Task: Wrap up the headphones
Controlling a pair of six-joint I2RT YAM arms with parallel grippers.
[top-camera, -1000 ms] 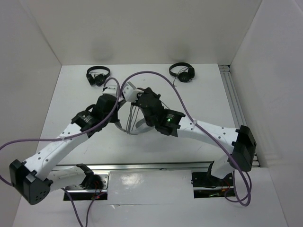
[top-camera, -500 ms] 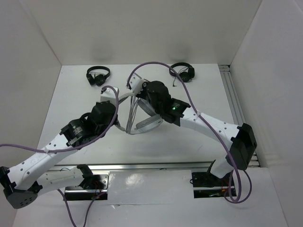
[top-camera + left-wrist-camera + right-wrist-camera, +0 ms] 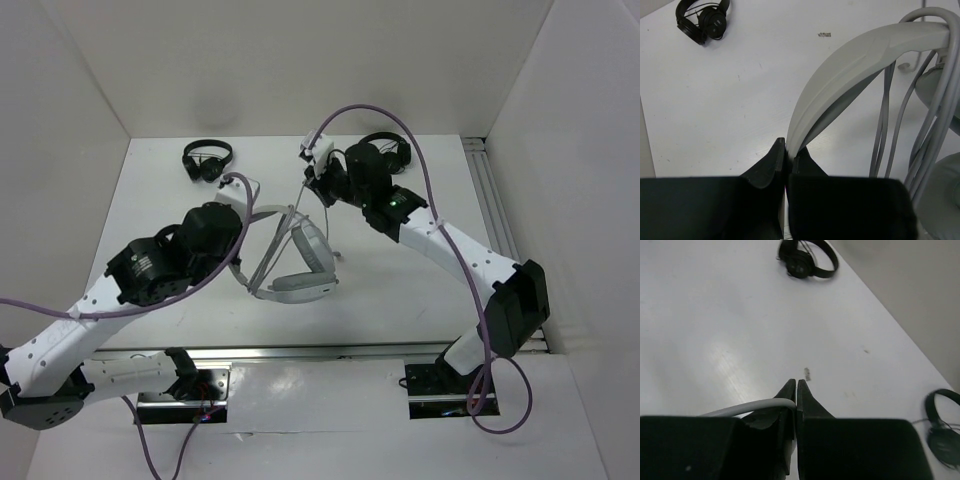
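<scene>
The white and light-grey headphones [image 3: 298, 284] hang tilted over the table's middle. My left gripper [image 3: 250, 192] is shut on the middle of their headband [image 3: 850, 65], which shows clamped between its jaws in the left wrist view [image 3: 787, 150]. Several turns of the pale cable [image 3: 884, 125] run beside the headband, and the earcups [image 3: 940, 85] sit at the right edge. My right gripper [image 3: 316, 165] is further back, shut on the cable [image 3: 757, 408], which curves in from the left to its fingertips [image 3: 796, 386].
Two small black headphones lie at the back of the table, one on the left [image 3: 207, 160] and one on the right [image 3: 386, 152], right behind my right gripper. A metal rail [image 3: 497, 210] runs along the right edge and another [image 3: 300, 352] along the front.
My right gripper has turned but barely moved from its place. My left arm has moved up, and the headphones have shifted nearer with the headband turned.
</scene>
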